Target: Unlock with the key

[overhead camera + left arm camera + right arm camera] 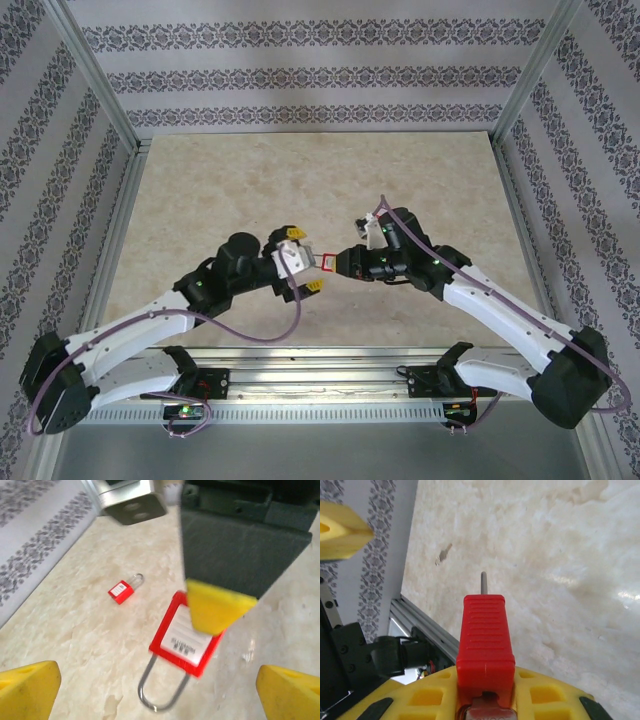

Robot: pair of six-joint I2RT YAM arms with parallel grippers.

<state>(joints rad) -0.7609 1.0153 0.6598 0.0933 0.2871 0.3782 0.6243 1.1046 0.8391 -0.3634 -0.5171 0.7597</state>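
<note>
**Top view.** Left claw (303, 260) — fingers spread wide, one on each side of the padlock (327, 262). Right claw (342, 263) is clamped on the padlock, which is held off the table (330, 180) between the two arms.

**Left wrist view.** Padlock (186, 639): red with a white label, shackle (141, 687) toward the bottom of the frame. A yellow finger (215, 611) of the right claw presses on its face. The left fingertips (27, 690) sit in the lower corners, well apart. A second padlock (121, 591) lies on the table farther off.

**Right wrist view.** Padlock (485, 640), ribbed side showing, is gripped between yellow pads (427, 697). A small grey item (442, 555) lies on the table — too small to identify.
</note>
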